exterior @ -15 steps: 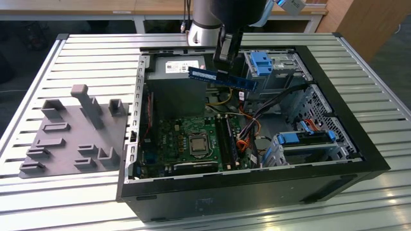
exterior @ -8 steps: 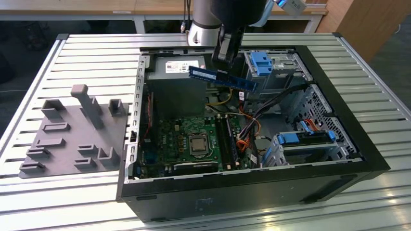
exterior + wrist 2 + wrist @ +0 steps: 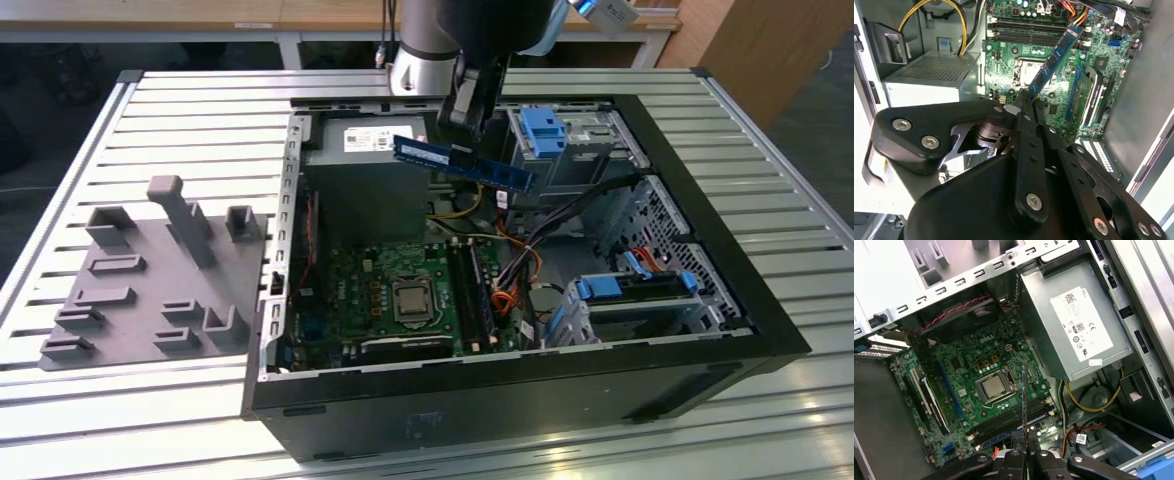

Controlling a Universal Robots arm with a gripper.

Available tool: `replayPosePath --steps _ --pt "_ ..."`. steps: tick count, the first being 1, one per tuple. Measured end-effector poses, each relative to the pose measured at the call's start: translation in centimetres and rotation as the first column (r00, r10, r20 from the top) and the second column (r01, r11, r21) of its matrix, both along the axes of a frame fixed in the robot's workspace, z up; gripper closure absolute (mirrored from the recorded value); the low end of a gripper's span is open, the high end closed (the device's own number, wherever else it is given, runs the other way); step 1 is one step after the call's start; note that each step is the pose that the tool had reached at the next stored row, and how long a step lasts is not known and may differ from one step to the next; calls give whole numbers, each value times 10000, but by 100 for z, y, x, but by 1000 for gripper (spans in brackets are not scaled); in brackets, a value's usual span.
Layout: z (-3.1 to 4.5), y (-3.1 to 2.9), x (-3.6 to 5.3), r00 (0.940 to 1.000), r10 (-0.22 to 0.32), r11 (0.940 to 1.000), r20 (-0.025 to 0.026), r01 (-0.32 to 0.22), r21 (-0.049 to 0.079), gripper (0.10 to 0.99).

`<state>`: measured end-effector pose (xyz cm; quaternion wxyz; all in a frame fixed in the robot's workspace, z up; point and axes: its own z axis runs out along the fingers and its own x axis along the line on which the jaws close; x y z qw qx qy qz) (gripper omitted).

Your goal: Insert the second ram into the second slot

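Up close we see our black gripper (image 3: pixel 1026 100), and its two fingers are pinched tight on the blue ram stick (image 3: pixel 1056 57). We hold the stick up in the air above the open computer case (image 3: pixel 534 372), and it touches nothing but the gripper. In the exterior view the gripper grabs the stick near its middle, and the stick looks a bit slanted, with the end toward the exterior view's right lower. Down under the stick lies the green board (image 3: pixel 961 372) at the bottom of the case. On the board we see a shiny square chip holder (image 3: pixel 994 386) and, just beside it, some long dark slots (image 3: pixel 1024 30). The stick is not in any slot yet. A gray power box (image 3: pixel 1079 325) with a white sticker sits next to the board. Yellow wires (image 3: pixel 1089 402) curl beside that box. Bright blue latches (image 3: pixel 545 130) sit on the metal cages at the exterior view's right. The case lies on a table (image 3: pixel 200 100) made of metal slats. A gray stand (image 3: pixel 147 280) with little posts sits just beside the case, on the exterior view's left.
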<state>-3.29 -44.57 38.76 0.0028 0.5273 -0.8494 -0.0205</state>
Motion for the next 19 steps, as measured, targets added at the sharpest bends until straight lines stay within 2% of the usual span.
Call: replayPosePath --steps 19 --pt "0 0 0 9982 -592 9982 0 592 0 949"
